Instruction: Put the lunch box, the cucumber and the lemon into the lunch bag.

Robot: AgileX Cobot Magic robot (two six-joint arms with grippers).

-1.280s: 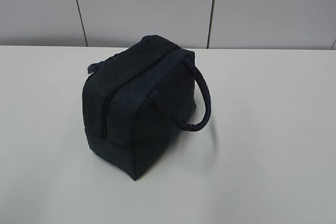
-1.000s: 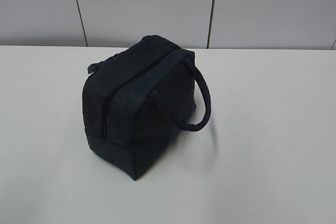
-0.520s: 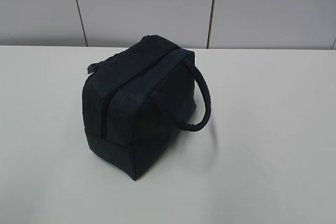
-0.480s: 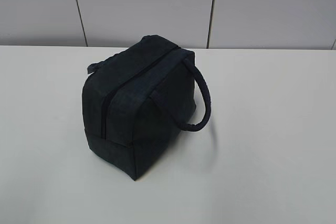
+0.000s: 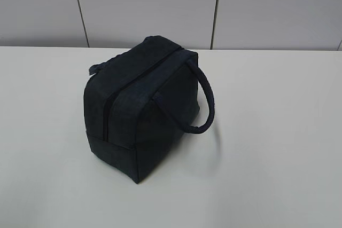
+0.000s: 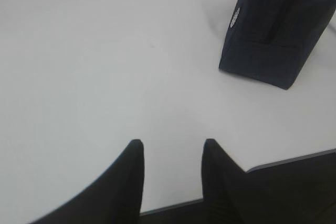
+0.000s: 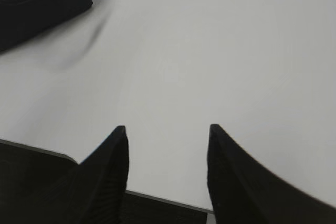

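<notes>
The dark navy lunch bag (image 5: 141, 102) stands on the white table (image 5: 267, 132), its top zipper drawn closed and one loop handle (image 5: 206, 102) drooping to the right. The bag (image 6: 275, 27) shows a small white logo in the left wrist view, and only a corner (image 7: 37, 3) of it in the right wrist view. My left gripper (image 6: 173, 142) hovers open and empty over the table's near edge, well short of the bag. My right gripper (image 7: 167, 128) is open and empty too, near the front edge. Lunch box, cucumber and lemon are out of view. Neither arm appears in the exterior view.
A grey panelled wall (image 5: 160, 4) runs behind the table. The table's front edge (image 6: 294, 157) lies just under both grippers, with dark space below it.
</notes>
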